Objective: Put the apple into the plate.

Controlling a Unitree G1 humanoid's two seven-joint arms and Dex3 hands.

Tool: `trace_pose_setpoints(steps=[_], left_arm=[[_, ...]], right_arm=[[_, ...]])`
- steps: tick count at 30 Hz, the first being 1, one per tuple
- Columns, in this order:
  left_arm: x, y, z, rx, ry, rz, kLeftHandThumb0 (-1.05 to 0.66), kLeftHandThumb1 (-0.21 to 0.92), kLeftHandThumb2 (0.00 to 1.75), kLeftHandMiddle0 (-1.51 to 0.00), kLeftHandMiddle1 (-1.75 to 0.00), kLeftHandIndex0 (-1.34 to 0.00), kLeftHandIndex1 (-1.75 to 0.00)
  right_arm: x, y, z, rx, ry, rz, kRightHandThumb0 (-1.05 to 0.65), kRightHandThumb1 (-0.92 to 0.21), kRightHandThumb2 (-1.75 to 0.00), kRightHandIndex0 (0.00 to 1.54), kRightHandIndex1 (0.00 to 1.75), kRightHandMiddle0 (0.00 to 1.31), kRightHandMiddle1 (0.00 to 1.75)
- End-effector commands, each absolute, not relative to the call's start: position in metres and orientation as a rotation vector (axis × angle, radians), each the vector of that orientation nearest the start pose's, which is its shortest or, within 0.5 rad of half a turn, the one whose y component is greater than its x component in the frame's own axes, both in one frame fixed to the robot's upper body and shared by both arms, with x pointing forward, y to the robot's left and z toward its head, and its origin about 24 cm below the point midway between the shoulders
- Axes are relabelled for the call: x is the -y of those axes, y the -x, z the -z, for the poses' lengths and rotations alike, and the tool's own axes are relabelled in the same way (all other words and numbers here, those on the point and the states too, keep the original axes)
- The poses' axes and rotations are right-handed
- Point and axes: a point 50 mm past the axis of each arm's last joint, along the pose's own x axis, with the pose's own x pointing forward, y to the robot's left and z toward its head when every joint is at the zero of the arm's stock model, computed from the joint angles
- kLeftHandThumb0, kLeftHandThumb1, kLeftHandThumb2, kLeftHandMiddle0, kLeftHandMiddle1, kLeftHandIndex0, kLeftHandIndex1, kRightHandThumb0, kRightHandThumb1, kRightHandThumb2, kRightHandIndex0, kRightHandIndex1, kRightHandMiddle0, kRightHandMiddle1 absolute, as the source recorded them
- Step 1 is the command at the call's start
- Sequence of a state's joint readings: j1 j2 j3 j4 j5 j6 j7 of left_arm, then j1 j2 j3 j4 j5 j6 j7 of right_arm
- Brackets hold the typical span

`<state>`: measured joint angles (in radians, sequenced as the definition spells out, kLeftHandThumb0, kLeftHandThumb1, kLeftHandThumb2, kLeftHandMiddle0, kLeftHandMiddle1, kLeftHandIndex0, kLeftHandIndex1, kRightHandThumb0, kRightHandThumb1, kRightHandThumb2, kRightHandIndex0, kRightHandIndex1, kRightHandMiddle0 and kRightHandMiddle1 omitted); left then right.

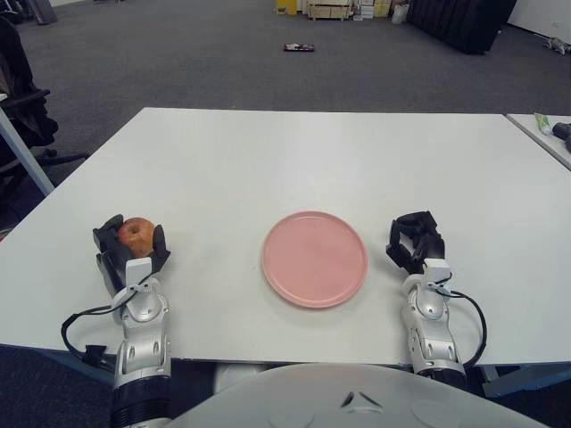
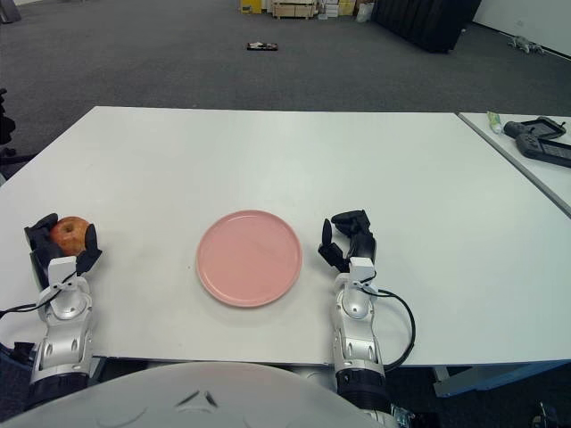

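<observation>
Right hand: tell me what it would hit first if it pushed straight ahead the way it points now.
Probably nothing. The right hand shows just right of the pink plate and points away from the robot over bare white table. The plate lies to its side, off that line, though depth is hard to judge.
</observation>
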<state>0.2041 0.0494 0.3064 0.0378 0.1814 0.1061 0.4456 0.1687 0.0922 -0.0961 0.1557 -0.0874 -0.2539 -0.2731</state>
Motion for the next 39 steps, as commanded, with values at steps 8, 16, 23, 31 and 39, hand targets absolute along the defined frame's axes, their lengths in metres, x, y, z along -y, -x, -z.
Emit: trace_pose_setpoints(steps=[8,16,23,31,39], left_arm=[[-0.266,-0.169,0.024,-0.376,-0.232,-0.768,-0.39,0.77,0.73,-0.14,-1.06,-0.17,-1.67],[-0.271,-0.169,0.022,-0.38,-0.342,-0.737,-0.38,0.72,0.77,-0.24,-1.42,-0.31,-1.73],[-0.273,-0.172,0.017,-0.413,-0.612,-0.656,-0.42,0.54,1.0,-0.34,-1.7,-0.46,-1.71],[-0.279,-0.18,0.014,-0.43,-0.901,-0.555,-0.08,0.35,1.23,-0.6,-1.6,-0.45,-1.74],[-0.295,-0.191,0.025,-0.502,-1.119,-0.46,-0.01,0.22,1.36,-0.73,-1.52,-0.51,-1.75]], right_arm=[[0.175,-0.207,0.005,-0.047,-0.005,0.422,-0.38,-0.69,-0.84,0.6,1.26,0.33,1.75],[0.174,-0.206,0.002,-0.041,-0.024,0.425,-0.38,-0.69,-0.85,0.59,1.26,0.33,1.75],[0.174,-0.206,0.0,-0.04,-0.042,0.423,-0.38,-0.7,-0.84,0.58,1.27,0.33,1.75],[0.175,-0.206,-0.003,-0.049,-0.065,0.428,-0.38,-0.7,-0.84,0.57,1.28,0.33,1.75],[0.177,-0.206,-0.004,-0.042,-0.079,0.428,-0.38,-0.69,-0.85,0.57,1.29,0.33,1.75]])
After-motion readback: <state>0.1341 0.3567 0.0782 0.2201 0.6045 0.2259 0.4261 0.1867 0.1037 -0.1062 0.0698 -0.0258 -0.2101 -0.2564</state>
